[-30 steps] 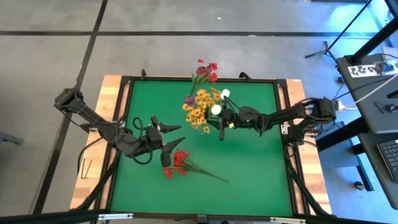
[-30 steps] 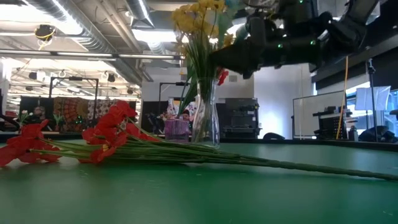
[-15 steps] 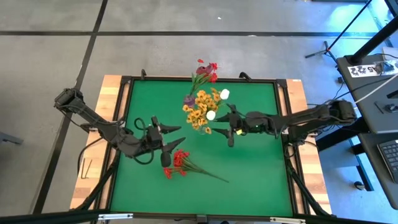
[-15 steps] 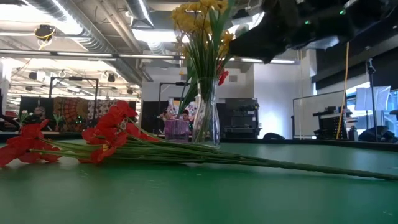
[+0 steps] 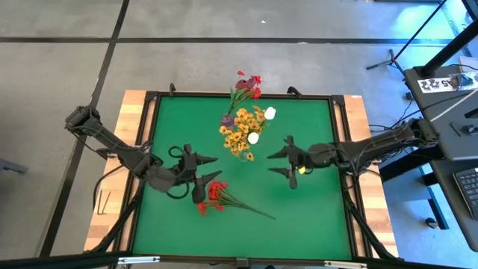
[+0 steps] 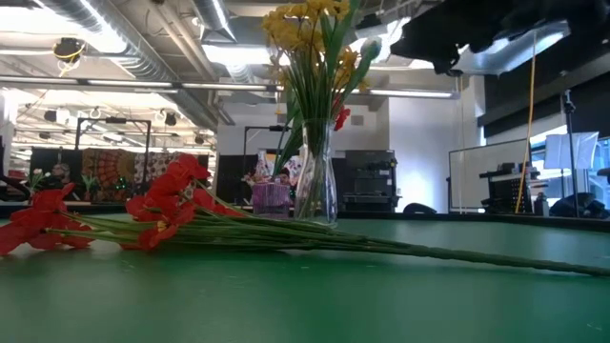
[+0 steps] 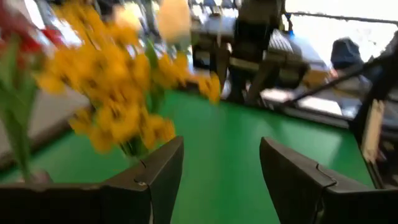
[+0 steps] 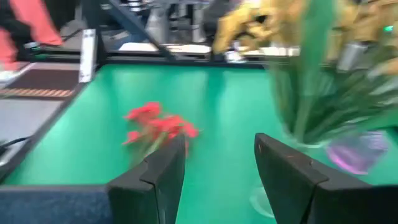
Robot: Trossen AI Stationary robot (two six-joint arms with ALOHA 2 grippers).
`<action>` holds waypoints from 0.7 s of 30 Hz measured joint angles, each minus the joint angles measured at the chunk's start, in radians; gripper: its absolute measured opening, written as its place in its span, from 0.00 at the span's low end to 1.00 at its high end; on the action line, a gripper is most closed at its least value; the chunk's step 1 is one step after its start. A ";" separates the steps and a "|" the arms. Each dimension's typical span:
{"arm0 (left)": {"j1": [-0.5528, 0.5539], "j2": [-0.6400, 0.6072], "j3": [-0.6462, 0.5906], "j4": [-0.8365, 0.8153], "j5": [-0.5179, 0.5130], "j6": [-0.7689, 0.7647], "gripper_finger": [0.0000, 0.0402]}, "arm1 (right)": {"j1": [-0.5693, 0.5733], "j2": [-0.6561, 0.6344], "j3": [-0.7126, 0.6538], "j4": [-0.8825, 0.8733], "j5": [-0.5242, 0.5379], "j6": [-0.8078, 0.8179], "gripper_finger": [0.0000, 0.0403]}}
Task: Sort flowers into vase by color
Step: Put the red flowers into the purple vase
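Note:
A red blossom spray (image 5: 215, 194) lies flat on the green table, blossoms toward the left, its long green stem (image 6: 457, 253) running right and nearer. A clear glass vase (image 6: 315, 186) holds yellow sprays (image 5: 239, 133) and two white tulips (image 5: 254, 138). Red blossoms (image 5: 248, 86) stand at the far edge. My left gripper (image 5: 211, 168) hovers open just above and left of the red spray. My right gripper (image 5: 279, 162) is open, right of the vase, touching nothing. The left wrist view shows the yellow sprays (image 7: 115, 93) ahead; the right wrist view shows the red spray (image 8: 158, 123).
A small purple thing (image 5: 226, 119) sits next to the vase on its left far side. A black raised frame (image 5: 149, 134) borders the green mat. Bare green surface (image 5: 314, 209) lies near and right of the red spray. Room clutter shows beyond the table.
My right gripper has drawn back from the yellow and white bunch toward the table's right edge and slightly nearer. One white tulip head has shifted a little within the bunch. The red spray has stayed where it was.

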 joint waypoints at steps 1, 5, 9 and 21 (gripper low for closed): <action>0.000 0.004 0.000 -0.032 0.022 -0.032 0.52 | 0.015 0.001 0.000 -0.010 -0.009 0.016 0.48; -0.001 0.032 0.000 -0.150 0.124 -0.164 0.52 | 0.071 0.016 0.001 -0.044 -0.025 0.079 0.48; -0.002 0.095 0.000 -0.183 0.240 -0.231 0.52 | 0.127 0.052 0.002 -0.049 -0.025 0.135 0.48; 0.013 0.210 0.000 -0.184 0.291 -0.286 0.52 | 0.214 0.379 0.035 -0.002 -0.033 0.233 0.48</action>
